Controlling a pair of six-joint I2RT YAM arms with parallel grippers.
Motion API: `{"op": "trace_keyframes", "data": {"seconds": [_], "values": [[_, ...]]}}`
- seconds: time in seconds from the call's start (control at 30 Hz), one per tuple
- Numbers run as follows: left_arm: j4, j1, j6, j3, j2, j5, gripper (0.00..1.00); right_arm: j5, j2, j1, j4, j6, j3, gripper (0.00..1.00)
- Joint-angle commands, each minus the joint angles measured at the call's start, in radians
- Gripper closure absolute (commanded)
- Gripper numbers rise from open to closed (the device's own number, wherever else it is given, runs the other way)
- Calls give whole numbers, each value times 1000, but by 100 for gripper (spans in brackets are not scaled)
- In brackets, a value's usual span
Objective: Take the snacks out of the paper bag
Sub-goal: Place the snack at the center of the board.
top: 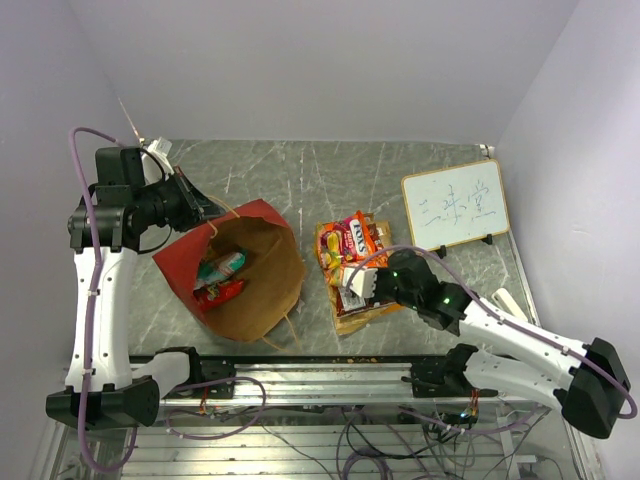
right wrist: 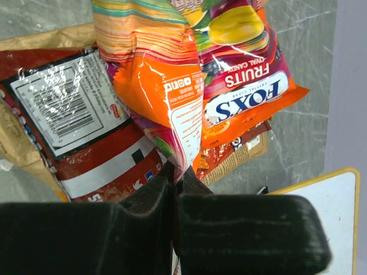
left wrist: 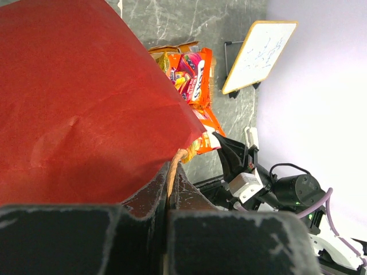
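Observation:
The red paper bag (top: 240, 270) lies open on the table, its brown inside facing up. A teal packet (top: 220, 267) and a red packet (top: 220, 291) lie inside it. My left gripper (top: 210, 207) is shut on the bag's twine handle (left wrist: 173, 166) at the far rim; the red outside (left wrist: 74, 103) fills the left part of the left wrist view. A pile of snacks (top: 352, 262) lies right of the bag. My right gripper (top: 352, 285) is shut on the edge of an orange striped packet (right wrist: 160, 74), resting on the pile next to the orange Fox's packet (right wrist: 246, 97).
A white framed whiteboard (top: 455, 207) stands at the back right, also in the left wrist view (left wrist: 258, 54). A red-and-white packet with a barcode (right wrist: 69, 126) lies under the pile. The rail (top: 330, 372) runs along the table's near edge.

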Motion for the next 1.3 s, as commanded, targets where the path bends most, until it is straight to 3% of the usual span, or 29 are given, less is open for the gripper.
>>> {"op": "trace_keyframes", "data": {"seconds": [0.0,0.23,0.53,0.87,1.03,1.27], "values": [[-1,-5,-4,-7,-23,22,93,-5,-71,-7,-59,-19,-34,100],[4,-4,-8,-28,-29,23,93,-34,-98,-7,-143,-23,-75,99],[-2,-4,-11,-21,-30,11,93,-115,-32,-7,-265,-65,-28,66],[-31,-4,-4,7,-34,-14,93,-200,-123,-8,-474,-64,94,53],[-26,-5,-16,-20,-53,-25,93,-308,-185,-8,-293,126,153,37],[-25,-5,-49,-31,-66,-27,93,-556,-38,43,143,361,229,35]]}}
